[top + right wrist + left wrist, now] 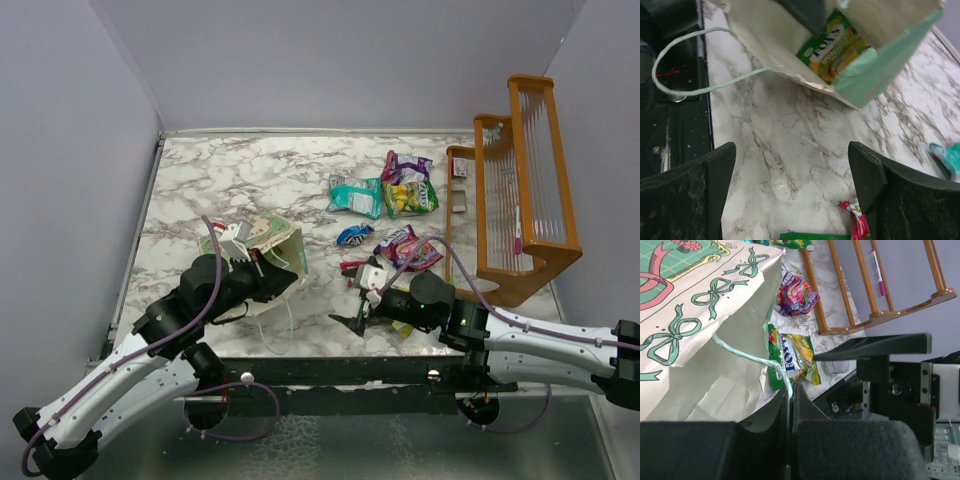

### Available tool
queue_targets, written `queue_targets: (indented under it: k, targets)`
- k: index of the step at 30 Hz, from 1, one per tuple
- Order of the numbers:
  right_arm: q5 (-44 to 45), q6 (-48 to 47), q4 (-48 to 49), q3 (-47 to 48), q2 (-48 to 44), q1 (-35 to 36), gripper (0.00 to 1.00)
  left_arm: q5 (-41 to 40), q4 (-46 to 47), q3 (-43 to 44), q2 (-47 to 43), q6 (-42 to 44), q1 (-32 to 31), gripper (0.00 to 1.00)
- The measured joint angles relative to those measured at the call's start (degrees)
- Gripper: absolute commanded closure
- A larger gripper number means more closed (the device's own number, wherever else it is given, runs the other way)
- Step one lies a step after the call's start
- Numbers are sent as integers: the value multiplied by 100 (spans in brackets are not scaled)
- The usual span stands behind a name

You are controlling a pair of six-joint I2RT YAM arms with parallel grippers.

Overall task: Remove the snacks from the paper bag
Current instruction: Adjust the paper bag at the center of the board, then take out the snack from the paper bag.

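— What did the grippers hold?
— The left gripper [790, 400] was closed tight on the string handle [747, 357] of the paper bag [700, 315], which lay on its side, near left on the surface [250, 180]. The right gripper [790, 165] stood spread wide over the surface, holding nothing.
— And what was hidden?
— One green-yellow packet [832, 45] showed in the bag's mouth; deeper I could not see. Other snacks [400, 195] lay well apart, to the right.

Marble table [250, 180] carries paper bag [278, 243], snacks [356, 196] — wooden rack [522, 190].

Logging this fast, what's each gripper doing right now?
Left gripper: closed, pinching the paper bag by its string handle.
Right gripper: open, holding nothing.
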Motion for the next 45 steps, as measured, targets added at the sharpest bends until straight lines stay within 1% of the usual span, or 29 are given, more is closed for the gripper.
queue_targets:
  k: [4,7,10,12,15,18,20,22,26,31,35,38,45]
  targets:
    - [-299,-323,293,118,514,267,6,-55,26,61,-42,22,0,100]
    - [-426,-533,341,363,881,404,9,-114,-107,166,-46,94,0,100]
    - [-457,-660,339,704,1093,442,20,-210,-289,529,33,221,0,100]
    - [-459,-721,334,1058,1259,442,29,-267,-345,828,109,310,0,100]
    - [-514,-839,328,1523,1512,444,39,-315,-413,1226,212,448,0,100]
    - [-584,-935,332,1777,1735,468,51,-315,-455,1410,284,525,0,100]
    - [-586,-1027,363,1851,1906,479,56,-315,-476,1482,330,566,0,100]
    - [-566,-1156,452,1878,2120,485,57,-315,-485,1491,341,586,0,100]
    - [-398,-1596,577,1895,2732,546,56,-310,-483,1486,337,590,0,100]
    - [-2,-2236,785,1971,3585,632,57,-280,-442,1473,339,575,0,100]
    - [520,-2942,1174,2396,4374,649,59,-232,-428,1473,334,568,0,100]
    - [688,-3397,1292,2767,4841,568,59,-210,-407,1473,308,568,0,100]
    - [721,-4242,1408,3307,5388,286,55,-203,-417,1473,195,608,0,100]
